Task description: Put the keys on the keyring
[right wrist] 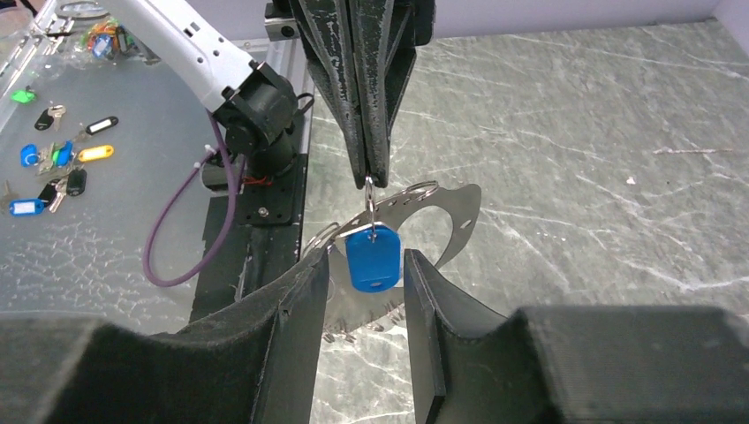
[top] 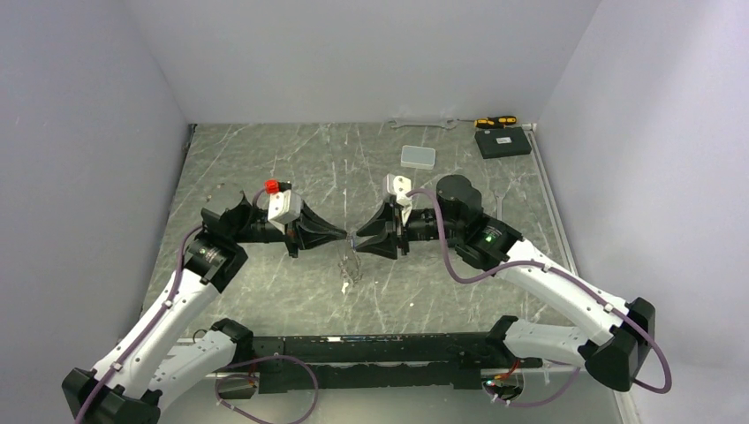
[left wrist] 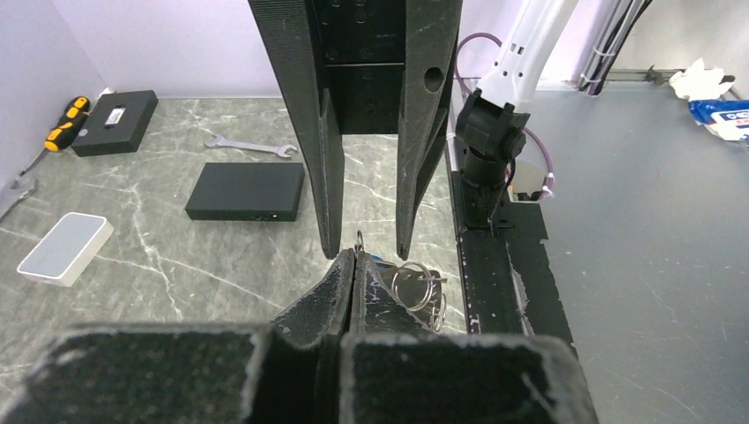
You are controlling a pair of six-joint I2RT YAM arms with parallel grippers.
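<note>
Black rail [top: 371, 349] along the near edge carries both arm bases, and between it and the pincers you have a band of open worktop [top: 265, 291].

Mid-worktop the two pincers meet tip to tip. Your left pincer [right wrist: 369, 177] is pressed fully closed and pinches a thin metal piece, with the blue key [right wrist: 372, 258] hanging head down from it. Your right pincer [right wrist: 362, 263] stands parted with one finger on each side of the blue head. It is close in but not clamped, and it holds nothing.

The keyring [right wrist: 455, 216] hangs in the same bunch. Its flat shiny band curves behind the blue key and out to one side, just beside the left tip. You cannot tell whether its lower end touches the worktop.

To the left and right of the tips the marble runs out to the side walls beneath your arms, and your elbows sit far out toward the near corners.

Farther out, a white box [top: 418, 156] with a grey top lies beyond the right wrist, well apart from the pincers. A wrench [top: 424, 124] lies along the far edge. A screwdriver [top: 495, 121] and a black box [top: 503, 141] crowd the far right corner near the wall.
</note>
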